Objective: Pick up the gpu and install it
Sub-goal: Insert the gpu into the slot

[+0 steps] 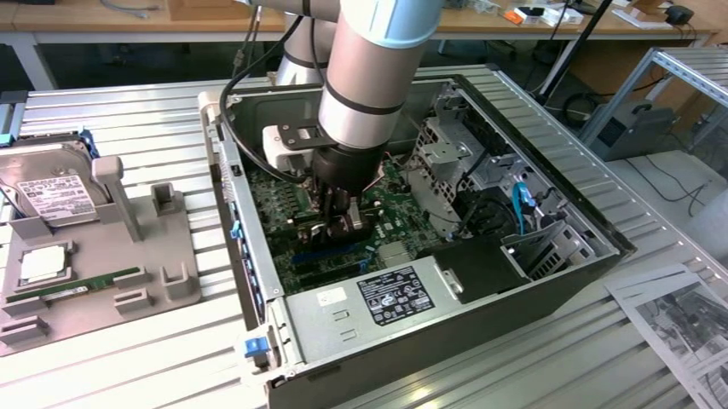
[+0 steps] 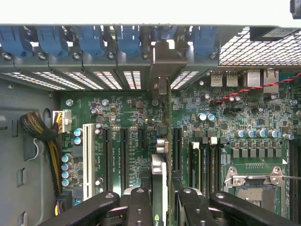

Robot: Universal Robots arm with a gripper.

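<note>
Hidden: the gpu (image 2: 160,141) shows edge-on in the wrist view, its lower part cut off behind the tool's fingers (image 2: 141,207).
Hard to make out: in the exterior view the arm (image 1: 370,77) covers much of the motherboard (image 1: 398,213).
Arm pose: reaching steeply down into the open computer case (image 1: 341,332) on the tabletop (image 1: 136,119).
Tool: the tool (image 2: 160,200) is clamped on the gpu, one finger either side.
Gpu position: upright over the green board, between expansion slots (image 2: 124,155), bracket toward the blue rear latches (image 2: 127,40).
</note>
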